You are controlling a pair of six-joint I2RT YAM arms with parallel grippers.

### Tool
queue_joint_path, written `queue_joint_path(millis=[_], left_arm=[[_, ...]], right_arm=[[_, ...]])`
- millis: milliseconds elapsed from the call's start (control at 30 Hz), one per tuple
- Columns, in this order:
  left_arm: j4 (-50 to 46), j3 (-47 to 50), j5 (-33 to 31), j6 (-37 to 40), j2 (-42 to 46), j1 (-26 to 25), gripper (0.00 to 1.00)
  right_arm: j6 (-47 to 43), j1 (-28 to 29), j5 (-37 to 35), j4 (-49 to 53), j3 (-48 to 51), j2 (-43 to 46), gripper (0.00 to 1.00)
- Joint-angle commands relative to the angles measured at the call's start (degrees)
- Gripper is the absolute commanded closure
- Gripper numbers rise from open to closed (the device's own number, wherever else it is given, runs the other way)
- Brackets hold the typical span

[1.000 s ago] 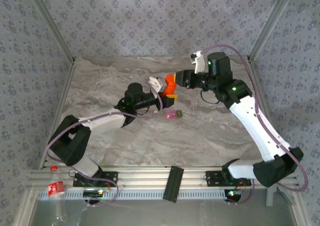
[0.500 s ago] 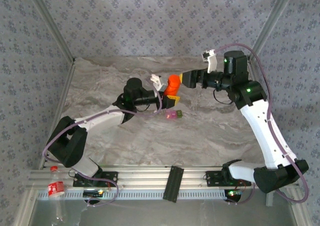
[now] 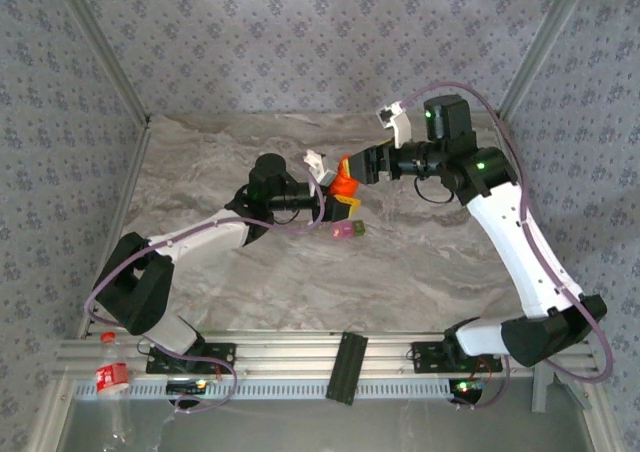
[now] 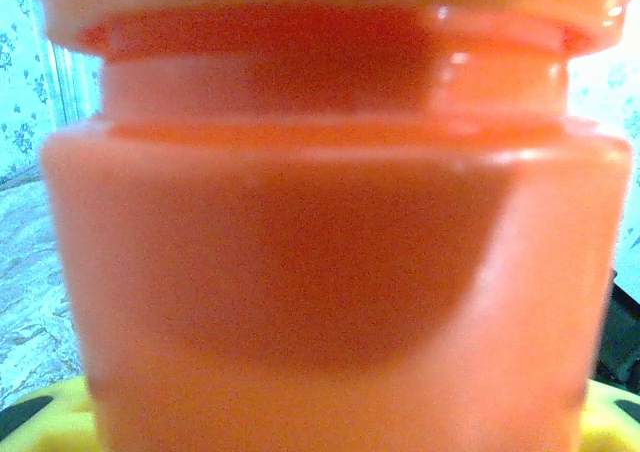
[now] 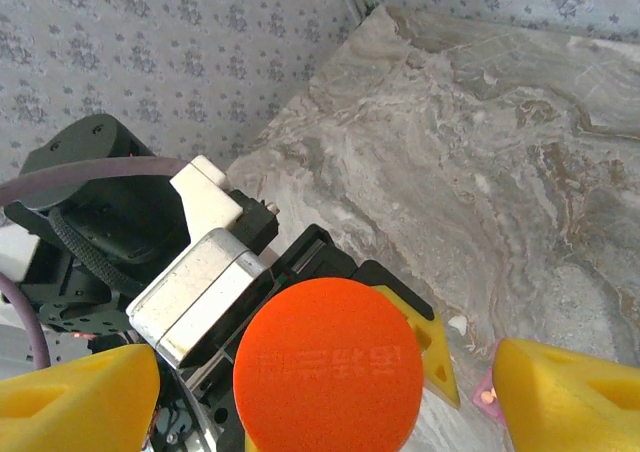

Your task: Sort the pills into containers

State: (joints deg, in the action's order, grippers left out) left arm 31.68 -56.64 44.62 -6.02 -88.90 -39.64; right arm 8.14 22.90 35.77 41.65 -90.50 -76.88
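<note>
Right gripper [image 3: 354,167], clenched a second ago, has released and returned, jaws straddling the cap [image 5: 330,364]; left gripper [image 3: 336,199] grasps the orange bottle [image 3: 343,185]; probably re-gripping to unscrew.

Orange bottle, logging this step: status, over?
Left gripper shut on orange cylindrical plastic bottle. Right gripper open at its cap. Pink-and-green containers on table, unobstructed.
</note>
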Motion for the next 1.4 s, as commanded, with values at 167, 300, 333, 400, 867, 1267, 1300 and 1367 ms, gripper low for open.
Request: queue_joint_path(millis=[167, 300, 333, 400, 867, 1267, 1300, 1367], left_arm=[[0.87, -2.66, 1.89, 0.09, 1.18, 0.32, 1.0], [0.88, -2.68, 1.79, 0.04, 1.14, 0.24, 1.0], [0.91, -2.68, 1.73, 0.04, 1.19, 0.19, 1.0], [0.88, -2.68, 1.53, 0.03, 1.26, 0.26, 1.0], [1.3, -2.61, -3.48, 0.75, 1.77, 0.26, 1.0], [6.97, -0.68, -16.45, 1.63, 1.5, -1.27, 1.0], [7.9, -0.41, -17.42, 1.46, 1.37, -1.49, 1.0], [9.28, 0.12, -19.16, 1.37, 1.07, -1.96, 1.0]], right_arm=[[-2.34, 0.97, -0.55, 2.62, -1.96, -1.43, 0.17], [-2.17, 1.01, -0.45, 2.47, -1.79, -1.49, 0.2], [-2.09, 1.01, -0.38, 2.39, -1.68, -1.52, 0.21], [-1.99, 1.08, -0.18, 2.31, -1.52, -1.6, 0.23], [0.51, 2.41, -2.11, 0.02, 2.07, -1.43, 0.49], [18.56, 10.2, -22.1, -14.97, 13.78, -0.33, 0.57], [19.97, 11.13, -24.02, -16.07, 14.49, -0.28, 0.57], [21.94, 12.41, -26.55, -17.97, 15.68, 0.01, 0.59]])
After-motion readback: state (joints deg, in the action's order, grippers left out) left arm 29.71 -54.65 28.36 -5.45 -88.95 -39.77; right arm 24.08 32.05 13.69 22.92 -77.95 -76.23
